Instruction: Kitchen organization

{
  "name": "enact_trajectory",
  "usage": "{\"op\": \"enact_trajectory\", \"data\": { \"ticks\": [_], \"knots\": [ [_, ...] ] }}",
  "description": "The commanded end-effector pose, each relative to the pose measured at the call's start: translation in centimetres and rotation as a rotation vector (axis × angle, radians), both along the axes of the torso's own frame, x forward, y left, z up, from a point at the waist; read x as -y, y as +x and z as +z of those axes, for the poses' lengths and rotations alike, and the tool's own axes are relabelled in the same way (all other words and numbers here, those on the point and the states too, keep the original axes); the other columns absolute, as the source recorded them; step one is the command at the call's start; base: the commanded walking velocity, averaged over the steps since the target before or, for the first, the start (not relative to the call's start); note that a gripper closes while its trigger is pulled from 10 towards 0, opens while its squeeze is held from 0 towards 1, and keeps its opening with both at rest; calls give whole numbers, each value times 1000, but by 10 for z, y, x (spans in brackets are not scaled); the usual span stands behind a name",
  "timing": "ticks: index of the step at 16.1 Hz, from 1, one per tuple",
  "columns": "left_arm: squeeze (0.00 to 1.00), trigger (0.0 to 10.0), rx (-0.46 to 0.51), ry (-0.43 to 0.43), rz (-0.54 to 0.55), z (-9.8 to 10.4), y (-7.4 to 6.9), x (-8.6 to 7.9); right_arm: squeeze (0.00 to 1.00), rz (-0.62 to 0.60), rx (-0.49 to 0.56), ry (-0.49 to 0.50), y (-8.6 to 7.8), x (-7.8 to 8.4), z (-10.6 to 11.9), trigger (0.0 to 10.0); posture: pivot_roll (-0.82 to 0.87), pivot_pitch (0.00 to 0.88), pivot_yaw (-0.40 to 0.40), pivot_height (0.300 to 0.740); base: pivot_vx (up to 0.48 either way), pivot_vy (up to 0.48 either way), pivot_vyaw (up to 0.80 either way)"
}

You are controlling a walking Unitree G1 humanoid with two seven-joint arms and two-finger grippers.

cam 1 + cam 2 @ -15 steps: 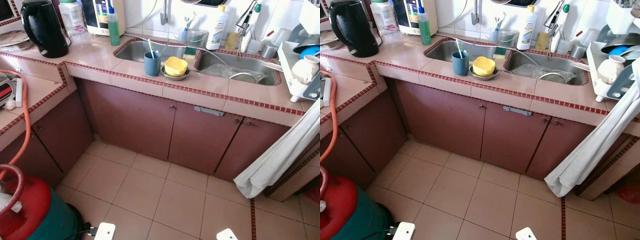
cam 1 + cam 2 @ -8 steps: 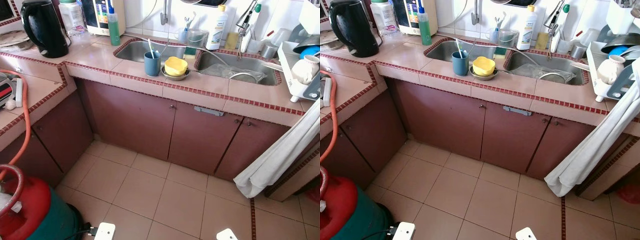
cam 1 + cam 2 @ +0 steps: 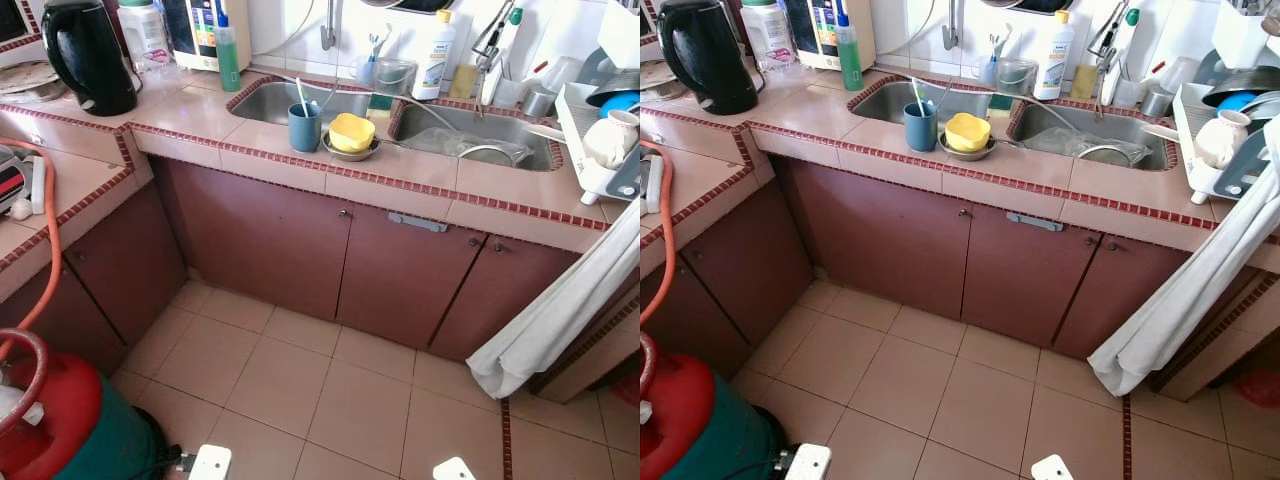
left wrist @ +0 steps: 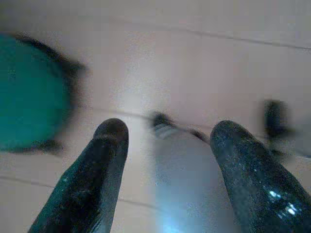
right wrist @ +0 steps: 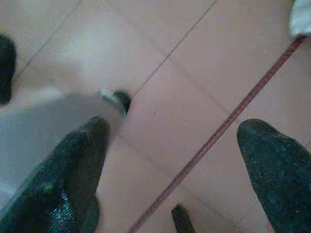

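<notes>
Both arms hang low over the tiled floor (image 3: pixel 340 400). In the left wrist view the left gripper (image 4: pixel 167 131) has its fingers spread with nothing between them, above pale tile and beside a blurred green shape. In the right wrist view the right gripper (image 5: pixel 177 128) is likewise spread wide and holding nothing, over tile crossed by a dark red grout line.

In the lower left of the head views stands a red and green gas cylinder (image 3: pixel 60 420), with an orange hose (image 3: pixel 50 260) rising from it. Maroon cabinet doors (image 3: pixel 330 260) span the middle of the frame. At the right edge a white cloth (image 3: pixel 560 310) hangs down over the cabinets.

On the tiled counter (image 3: pixel 400 175), centre frame, in front of the double sink (image 3: pixel 400 110), a blue cup (image 3: pixel 304 127) with a toothbrush stands just beside a yellow bowl (image 3: pixel 351 131) resting in a metal dish. Upper left: a black electric kettle (image 3: pixel 88 52) and a green bottle (image 3: pixel 229 55). At the back wall stands a white detergent bottle (image 3: pixel 432 55). Upper right: a dish rack (image 3: pixel 600 130) bearing a white teapot (image 3: pixel 612 138).
</notes>
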State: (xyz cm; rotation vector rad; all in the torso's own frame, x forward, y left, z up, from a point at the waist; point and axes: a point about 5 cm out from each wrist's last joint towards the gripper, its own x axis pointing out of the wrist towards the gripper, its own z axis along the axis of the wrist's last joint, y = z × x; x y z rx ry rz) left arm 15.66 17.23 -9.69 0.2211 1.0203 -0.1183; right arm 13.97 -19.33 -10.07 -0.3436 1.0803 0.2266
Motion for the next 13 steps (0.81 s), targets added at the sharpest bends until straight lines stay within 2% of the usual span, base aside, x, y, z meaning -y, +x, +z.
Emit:
{"op": "enact_trajectory", "data": {
  "ticks": [1,8,9,10,11,12,13],
  "knots": [
    [0,10000,102,38,-12,11,23,4,0,-35,38,14,2,-3,1,10000,-10,0,-22,740,0,0,0],
    [0,10000,168,46,-1,20,41,1,0,-56,63,15,7,-1,3,10000,-15,0,-19,740,0,0,0],
    [0,10000,221,29,5,28,54,2,0,-71,96,30,16,-2,7,10000,-16,2,-15,740,0,0,0],
    [0,10000,300,1,15,40,73,3,0,-98,154,72,35,-4,15,10000,-20,10,-7,740,0,0,0],
    [0,10000,300,1,15,40,73,3,0,-98,154,72,35,-4,15,10000,-20,10,-7,740,0,0,0],
    [0,10000,346,-20,27,48,84,5,0,-103,192,95,47,-5,21,10000,-22,12,-4,740,0,0,0],
    [0,10000,418,-45,27,61,101,8,0,-113,253,138,66,-9,31,10000,-27,18,2,740,0,0,0]
  ]
}}
